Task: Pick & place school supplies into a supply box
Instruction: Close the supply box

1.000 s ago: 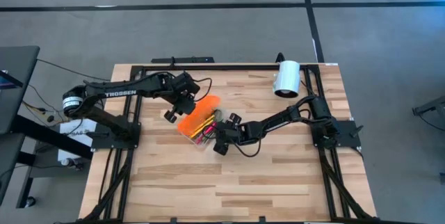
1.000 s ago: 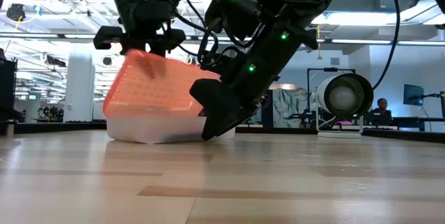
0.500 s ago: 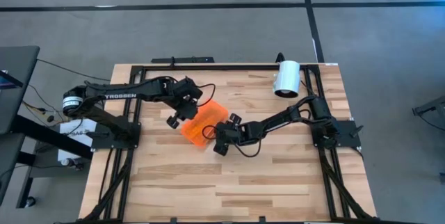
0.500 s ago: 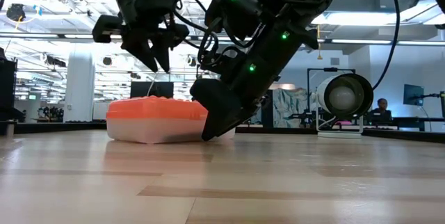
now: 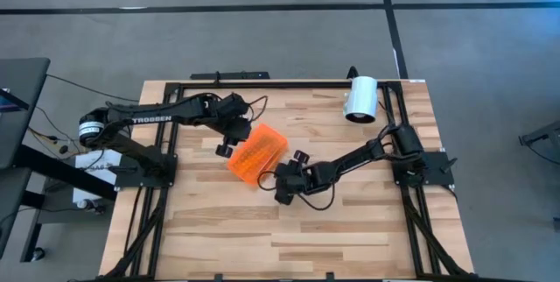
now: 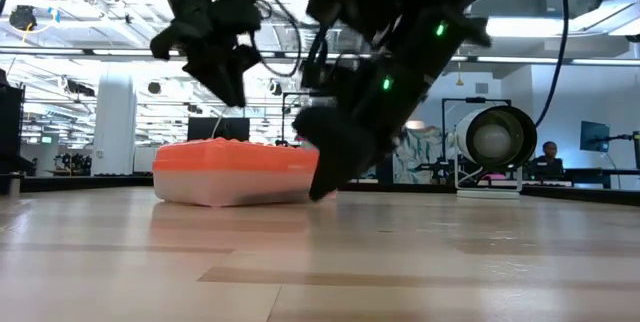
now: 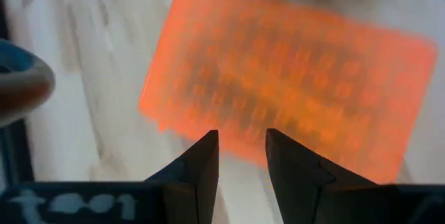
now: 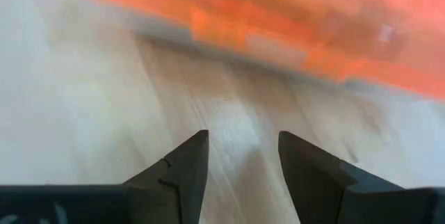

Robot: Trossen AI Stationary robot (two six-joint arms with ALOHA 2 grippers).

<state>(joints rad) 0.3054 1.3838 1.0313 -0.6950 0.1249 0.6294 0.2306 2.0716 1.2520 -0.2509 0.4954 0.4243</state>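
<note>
The supply box (image 5: pixel 258 153) lies on the table with its orange ribbed lid (image 7: pixel 292 85) down on the clear base (image 6: pixel 230 187). The school supplies are hidden under the lid. My left gripper (image 5: pixel 225 148) hangs open above the box's left end (image 6: pixel 232 97), and in the left wrist view (image 7: pixel 242 154) its fingers stand over the lid without touching it. My right gripper (image 5: pixel 283 186) is open, low by the box's near right corner (image 6: pixel 325 180). In the right wrist view (image 8: pixel 243 158) only bare table shows between its fingers, with the box ahead of them.
A white cylinder (image 5: pixel 360 98) lies on its side at the table's far right, also seen in the low view (image 6: pixel 492 137). Black frame rails (image 5: pixel 227 82) run along the table's far and side edges. Bare wood (image 5: pixel 289 238) fills the near half.
The orange lid, tilted up a second ago, has swung down and lies shut on the base. My left gripper has rolled about its own axis above the box. My right gripper has drawn a little away from the box, toward the table's near edge.
</note>
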